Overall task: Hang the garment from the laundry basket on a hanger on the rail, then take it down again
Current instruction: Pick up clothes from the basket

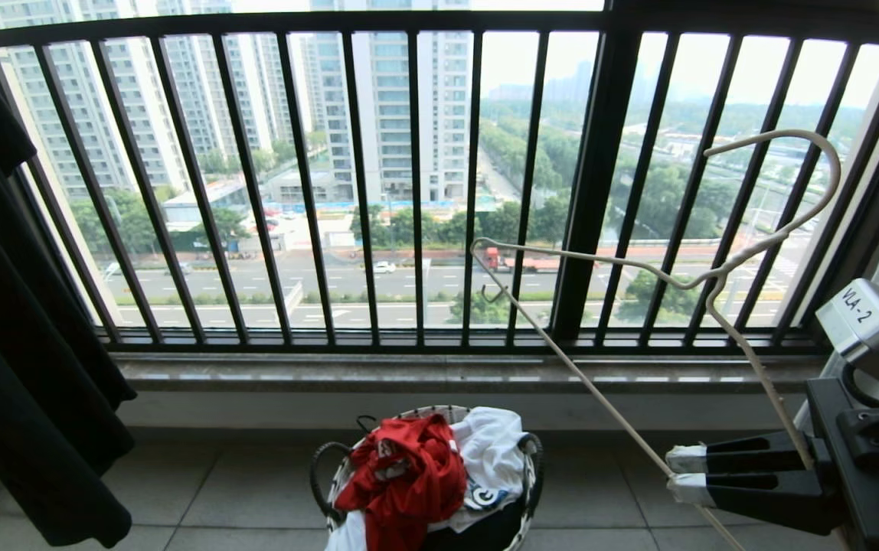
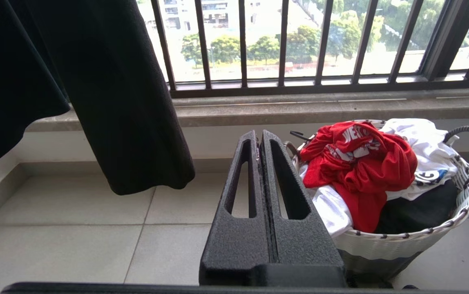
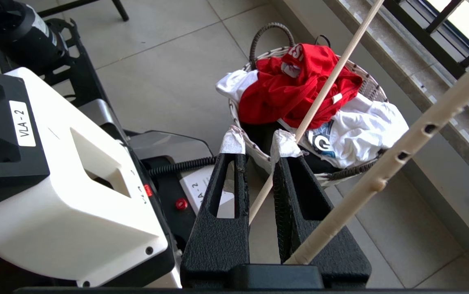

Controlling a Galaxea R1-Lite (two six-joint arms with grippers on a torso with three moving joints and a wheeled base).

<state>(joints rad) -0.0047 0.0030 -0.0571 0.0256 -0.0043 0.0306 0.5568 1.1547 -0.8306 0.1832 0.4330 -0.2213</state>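
my right gripper (image 1: pixel 686 474) is clamped on the lower bar of the thin white wire hanger (image 1: pixel 684 279), hook up and tilted right. left gripper (image 2: pixel 260 141) fingers pressed together, empty. crumpled red t-shirt (image 1: pixel 405 474) lies on top in the small round white-rimmed laundry basket (image 1: pixel 531 474) on the floor below the window bars.

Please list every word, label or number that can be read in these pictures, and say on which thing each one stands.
"VLA-2": label on the robot's right arm housing.
"VLA - 2": label on the black block.
"VLA - 2": sticker on the robot base.
"WES...": white lettering on the red T-shirt, partly folded away.
"G": blue graphic on the white garment; the rest is hidden.
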